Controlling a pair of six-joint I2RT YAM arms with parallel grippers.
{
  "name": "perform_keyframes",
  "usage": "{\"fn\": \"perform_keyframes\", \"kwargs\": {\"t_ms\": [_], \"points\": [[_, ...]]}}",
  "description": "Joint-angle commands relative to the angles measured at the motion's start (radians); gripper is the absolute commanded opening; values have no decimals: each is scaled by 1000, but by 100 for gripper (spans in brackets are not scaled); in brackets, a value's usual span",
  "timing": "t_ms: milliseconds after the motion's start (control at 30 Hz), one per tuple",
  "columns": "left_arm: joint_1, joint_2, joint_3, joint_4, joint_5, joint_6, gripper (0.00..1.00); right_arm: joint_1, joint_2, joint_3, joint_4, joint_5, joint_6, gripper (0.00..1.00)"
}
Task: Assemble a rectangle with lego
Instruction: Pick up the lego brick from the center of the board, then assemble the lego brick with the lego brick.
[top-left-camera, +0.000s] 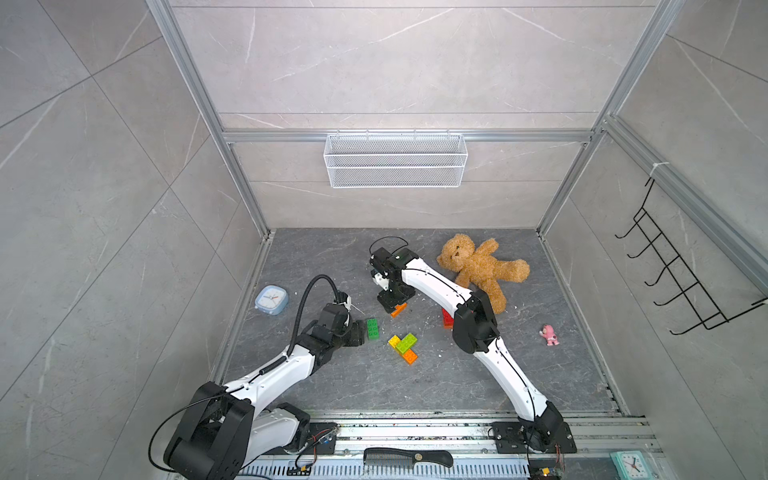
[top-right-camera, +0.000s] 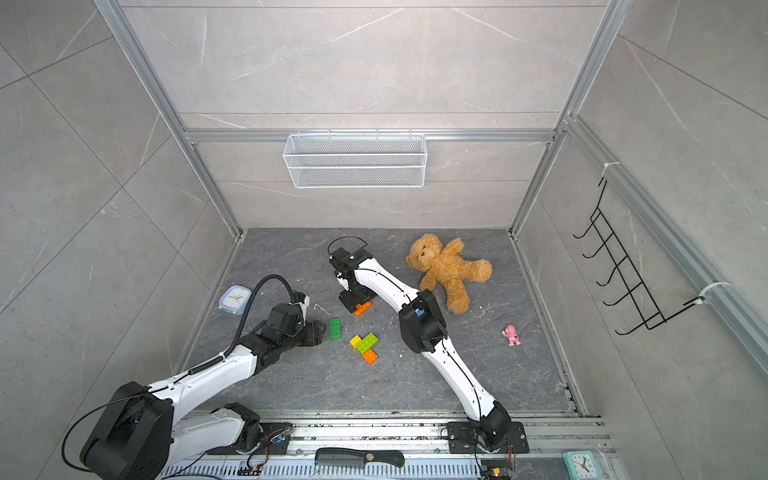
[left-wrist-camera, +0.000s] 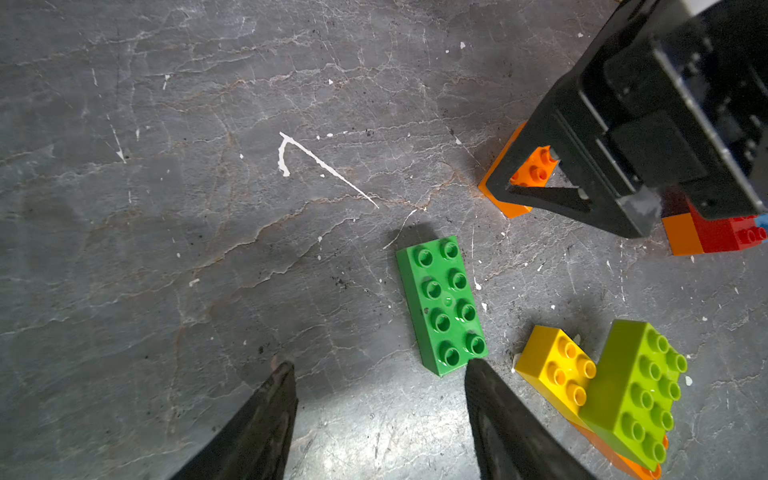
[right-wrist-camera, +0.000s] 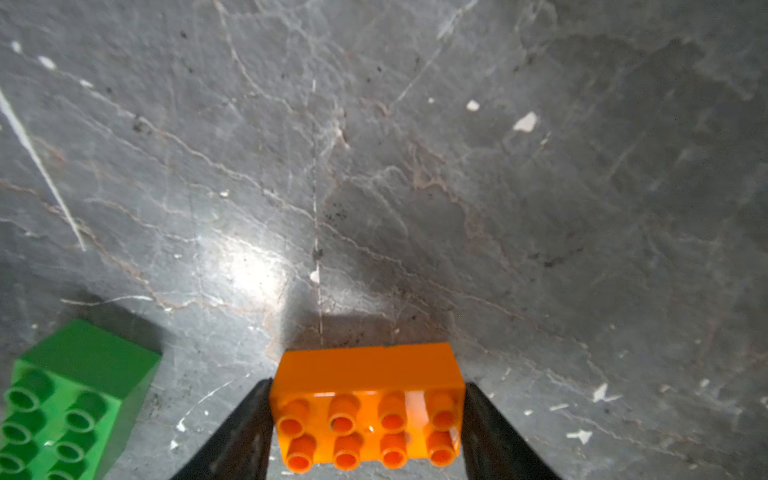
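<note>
Gripping the orange brick (right-wrist-camera: 368, 409) endwise is the right end effector (right-wrist-camera: 368, 387); the left end effector (left-wrist-camera: 380, 365) gapes empty.

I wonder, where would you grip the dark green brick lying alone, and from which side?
Pinch the green brick across its long sides at mid-length, coming from above: it lies flat, studs up, with bare floor along both long sides.

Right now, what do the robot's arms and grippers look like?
Both arms have smooth white link shells with black joint housings. The left arm carries a thick black ribbed hose; the right arm has a thin black cable looped at its wrist. The left gripper and right gripper each have two tapered black fingers.
</note>
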Motion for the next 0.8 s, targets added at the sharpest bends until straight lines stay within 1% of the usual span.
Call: {"fn": "perform_keyframes", "kwargs": {"t_ms": [0,167,433,533,633,767], "points": [[0,-17,25,2,-27,5,67,6,-17,-2,-10,15,27,57],[1,-53,27,-7,-34,18,67,3,-107,-59,40,-8,53,55],[-1,-91,2,35,-3,24,67,-4,-240,-162,70,-35,75,51],[-17,-114,-7,47,12,25,66,-4,-369,-324,117,-56,91,50],[-56,-150,-41,88,2,28,66,-4,-535,-533,182,-74,111,49],[-146,-166,-72,144,-24,46,66,3,-741,-803,238,-79,115,48]]}}
